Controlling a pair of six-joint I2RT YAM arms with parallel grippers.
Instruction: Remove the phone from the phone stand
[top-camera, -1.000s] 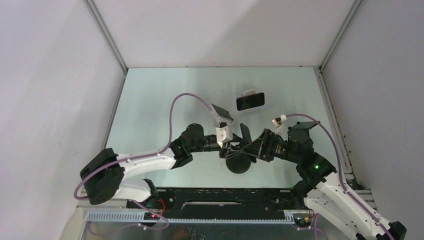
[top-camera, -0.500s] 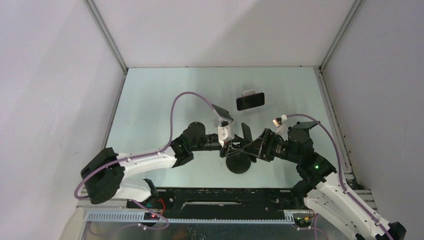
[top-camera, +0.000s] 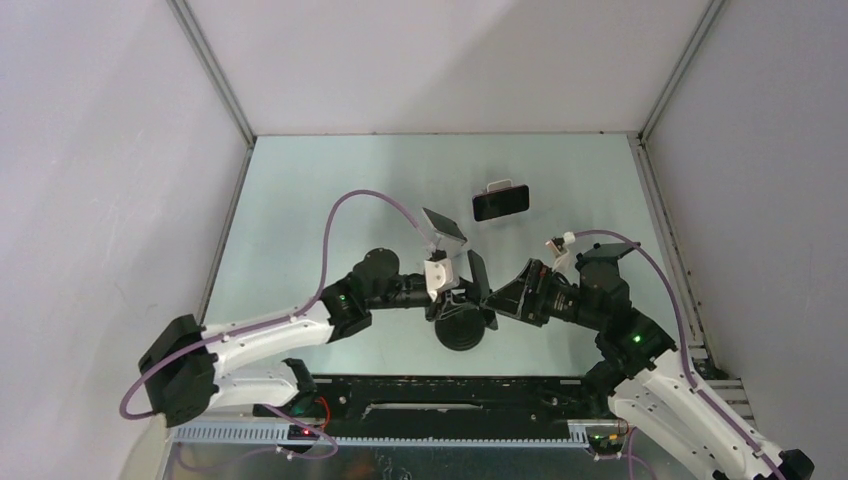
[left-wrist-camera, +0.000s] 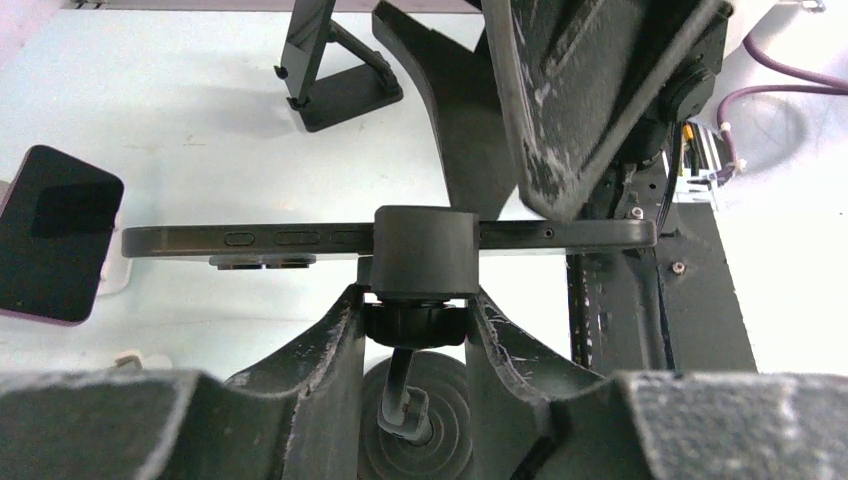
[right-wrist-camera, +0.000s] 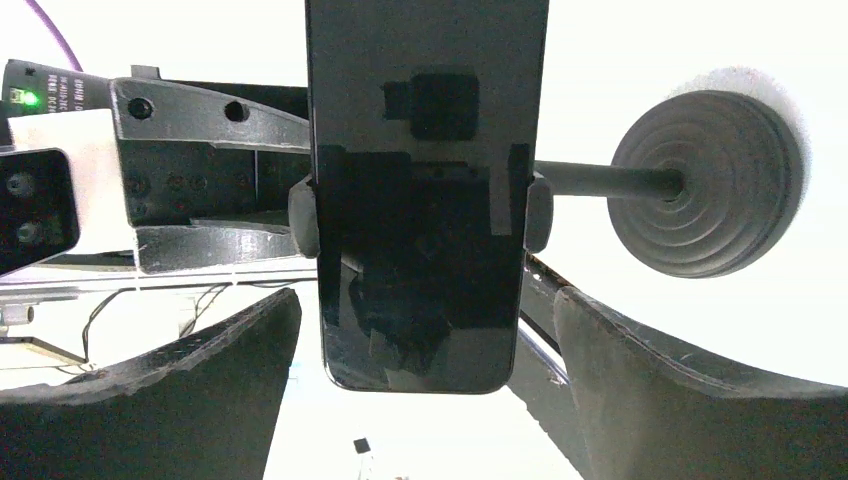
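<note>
The phone (top-camera: 478, 279), a black slab, sits clamped in the black phone stand (top-camera: 460, 328), which has a round ribbed base. My left gripper (top-camera: 452, 300) is shut on the stand's ball joint (left-wrist-camera: 418, 322) just under the clamp (left-wrist-camera: 425, 248). In the left wrist view the phone (left-wrist-camera: 250, 239) shows edge-on across that clamp. In the right wrist view the phone (right-wrist-camera: 428, 150) hangs screen-first between the side clamps. My right gripper (right-wrist-camera: 425, 300) stands wide open with a finger on each side of the phone's lower end, touching neither edge. The stand's base (right-wrist-camera: 708, 185) shows behind.
A second dark phone (top-camera: 500, 202) rests on a small white holder at the back of the table, also seen as the phone (left-wrist-camera: 55, 235) in the left wrist view. A small black folding prop (left-wrist-camera: 335, 70) stands beyond. Grey walls enclose the table.
My right gripper has opened wider around the phone. The left arm has drawn the stand and phone a little to the left.
</note>
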